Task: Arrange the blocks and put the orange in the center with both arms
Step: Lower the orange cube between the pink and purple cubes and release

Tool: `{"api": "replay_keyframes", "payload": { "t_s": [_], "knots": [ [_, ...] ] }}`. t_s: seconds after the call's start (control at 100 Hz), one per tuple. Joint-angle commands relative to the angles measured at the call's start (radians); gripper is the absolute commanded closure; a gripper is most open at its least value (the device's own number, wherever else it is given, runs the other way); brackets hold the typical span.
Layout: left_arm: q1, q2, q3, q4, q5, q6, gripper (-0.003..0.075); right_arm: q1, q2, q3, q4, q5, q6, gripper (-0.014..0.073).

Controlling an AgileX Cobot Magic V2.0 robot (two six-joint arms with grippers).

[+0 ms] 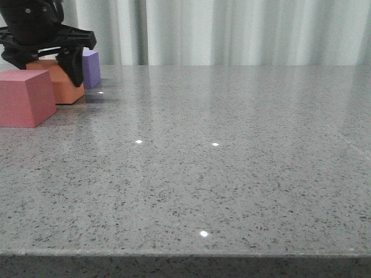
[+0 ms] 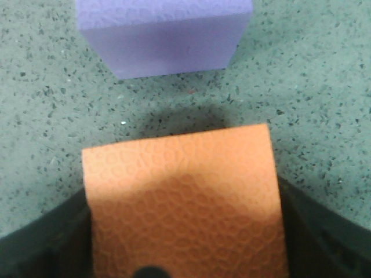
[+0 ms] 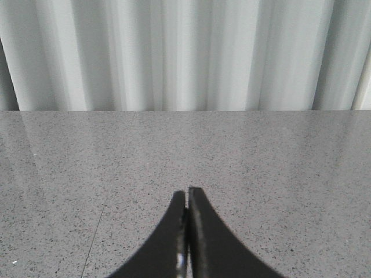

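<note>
The orange cube [image 1: 65, 88] rests on the table at the far left, with my left gripper [image 1: 49, 70] straddling it from above. In the left wrist view the orange cube [image 2: 182, 197] fills the gap of the left gripper [image 2: 185, 231], and a dark finger presses against each of its sides. The purple cube [image 1: 91, 68] stands just behind it, apart from it, and is seen as the purple cube [image 2: 162, 40] beyond the orange one. The pinkish-red cube [image 1: 23, 98] sits in front of it, nearer the left edge. My right gripper [image 3: 187, 194] is shut and empty above bare table, out of the front view.
The grey speckled table [image 1: 232, 174] stretches to the right and toward the front edge. White curtains [image 1: 232, 29] hang behind the table's far edge.
</note>
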Motion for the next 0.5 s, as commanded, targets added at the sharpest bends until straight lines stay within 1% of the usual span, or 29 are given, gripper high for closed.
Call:
{"api": "replay_keyframes", "payload": {
  "t_s": [0.0,0.05,0.08,0.28,0.49],
  "knots": [
    [0.003,-0.046,-0.026,-0.015,-0.036,-0.002,0.0125,-0.005,0.006,-0.025,-0.005,-0.085,-0.01,0.0662],
    [0.003,-0.048,-0.03,-0.015,-0.036,-0.002,0.0077,-0.005,0.006,-0.025,-0.005,-0.085,-0.01,0.0662],
    [0.003,-0.051,-0.03,-0.015,-0.036,-0.002,0.0069,-0.005,0.006,-0.025,-0.005,-0.085,-0.01,0.0662],
    [0.003,-0.124,-0.05,0.019,-0.036,-0.002,0.0069,-0.005,0.006,-0.025,-0.005,-0.085,-0.01,0.0662],
    [0.006,-0.28,-0.056,0.048,-0.052,-0.002,0.0069,-0.005,0.006,-0.025,-0.005,-0.085,-0.01,0.0662]
  ]
}}
